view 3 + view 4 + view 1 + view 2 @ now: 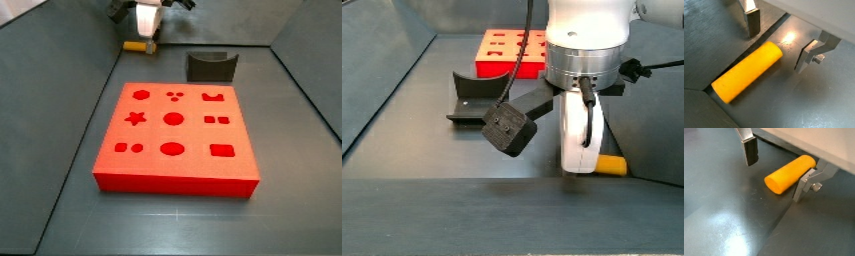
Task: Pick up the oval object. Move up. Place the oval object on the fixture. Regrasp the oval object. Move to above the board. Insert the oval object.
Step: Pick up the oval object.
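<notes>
So my tool (777, 37) is down low at the far back corner of the dark grey counter (731, 223), fingers spread wide and not pinching anything. The small yellow-orange rounded peg (747, 71) is lying flat on its side on the counter between the two silver finger plates, smooth matte cylinder, short and chunky, with a flat round end face showing in a wrist view (789, 174). In that view one finger (807, 184) looks like it's touching or just beside the peg's end, while the other finger (749, 150) sits apart from it. In a side view the peg (138, 45) peeks out just under my tool (147, 35), well apart from the big red rectangular board with shaped recesses (174, 130). The dark notched fixture block (210, 66) stands just behind the board, empty, also visible in the other angle (472, 95).
</notes>
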You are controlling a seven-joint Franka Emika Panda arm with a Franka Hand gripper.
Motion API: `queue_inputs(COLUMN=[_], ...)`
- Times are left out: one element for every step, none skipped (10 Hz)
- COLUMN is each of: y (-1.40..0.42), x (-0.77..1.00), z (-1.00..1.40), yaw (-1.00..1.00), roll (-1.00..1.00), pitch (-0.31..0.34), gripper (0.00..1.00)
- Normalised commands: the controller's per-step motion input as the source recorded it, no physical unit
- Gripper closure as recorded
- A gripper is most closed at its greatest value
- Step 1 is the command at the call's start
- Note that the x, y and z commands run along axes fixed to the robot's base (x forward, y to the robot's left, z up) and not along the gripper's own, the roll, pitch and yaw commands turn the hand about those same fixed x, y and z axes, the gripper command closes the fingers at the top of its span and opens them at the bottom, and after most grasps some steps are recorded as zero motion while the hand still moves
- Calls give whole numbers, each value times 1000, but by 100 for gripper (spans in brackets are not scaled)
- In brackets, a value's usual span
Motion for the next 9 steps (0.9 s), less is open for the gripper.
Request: queue_inputs(y=[-91, 0, 0, 0, 14, 17, 137, 169, 240], x=[-217, -269, -151, 0, 17, 0, 0, 0, 0], z=[0, 0, 11, -17, -211, -306, -357, -271, -9], yaw=[-449, -363, -237, 0, -143, -149, -57, -63, -69], roll=[-141, -163, -166, -77, -183, -191, -246, -306, -416], pitch=[-114, -137, -136, -36, -87, -114, -124, -144, -169], gripper=[0, 0, 0, 0, 0, 0, 0, 0, 0])
